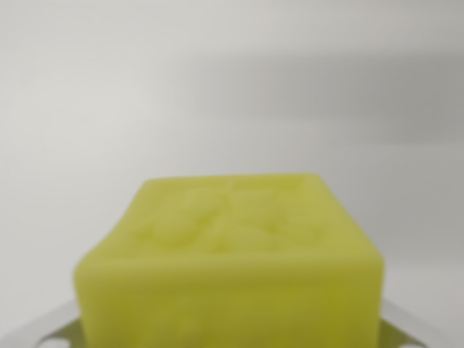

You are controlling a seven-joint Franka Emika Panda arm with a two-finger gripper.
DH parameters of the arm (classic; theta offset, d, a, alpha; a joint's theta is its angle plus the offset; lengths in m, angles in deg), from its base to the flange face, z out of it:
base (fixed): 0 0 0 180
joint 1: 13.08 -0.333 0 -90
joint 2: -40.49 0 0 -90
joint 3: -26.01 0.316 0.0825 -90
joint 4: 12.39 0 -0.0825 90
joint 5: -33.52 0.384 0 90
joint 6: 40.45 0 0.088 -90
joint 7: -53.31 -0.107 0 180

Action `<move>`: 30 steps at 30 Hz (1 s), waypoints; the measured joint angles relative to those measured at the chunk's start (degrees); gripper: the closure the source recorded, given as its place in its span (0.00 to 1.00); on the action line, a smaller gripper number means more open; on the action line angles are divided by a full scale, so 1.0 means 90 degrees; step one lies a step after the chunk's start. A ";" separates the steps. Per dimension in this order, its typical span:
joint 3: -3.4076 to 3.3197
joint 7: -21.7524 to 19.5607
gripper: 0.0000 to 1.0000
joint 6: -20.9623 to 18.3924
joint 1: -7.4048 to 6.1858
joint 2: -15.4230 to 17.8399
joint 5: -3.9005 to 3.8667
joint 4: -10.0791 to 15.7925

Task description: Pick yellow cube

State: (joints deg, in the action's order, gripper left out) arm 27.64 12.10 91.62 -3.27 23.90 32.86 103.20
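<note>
blurred yellow cube (230,268) with embossed top fills the lower frame.

Only two small parts of the robot's hand (232,335) show, at the wrist view's bottom corners: pale silver-grey, smooth, metal-looking pieces with rounded edges, one at the wrist view's left (40,330) and one at its right (417,330). Both are blurred; no screws, cables or markings can be made out on them.
</note>
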 joint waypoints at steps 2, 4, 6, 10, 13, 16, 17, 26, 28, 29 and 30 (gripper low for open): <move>0.0000 0.0002 1.00 -0.0070 0.0000 0.0047 0.0002 -0.0020; 0.0000 0.0003 1.00 -0.0141 0.0000 0.0094 0.0005 -0.0042; 0.0000 0.0005 1.00 -0.0209 0.0000 0.0141 0.0007 -0.0067; 0.0000 0.0008 1.00 -0.0352 -0.0001 0.0231 0.0011 -0.0118; 0.0000 0.0010 1.00 -0.0459 -0.0001 0.0297 0.0014 -0.0161; 0.0000 0.0012 1.00 -0.0567 -0.0001 0.0359 0.0017 -0.0205; 0.0000 0.0012 1.00 -0.0603 -0.0001 0.0379 0.0018 -0.0220; 0.0000 0.0015 1.00 -0.0790 -0.0001 0.0481 0.0023 -0.0307; 0.0000 0.0016 1.00 -0.0790 -0.0001 0.0482 0.0023 -0.0307; 0.0000 0.0016 1.00 -0.0790 -0.0001 0.0482 0.0023 -0.0307; 0.0000 0.0016 1.00 -0.0790 -0.0001 0.0482 0.0023 -0.0307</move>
State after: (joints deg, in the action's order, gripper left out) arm 27.64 12.24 84.51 -3.28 28.23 33.06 100.43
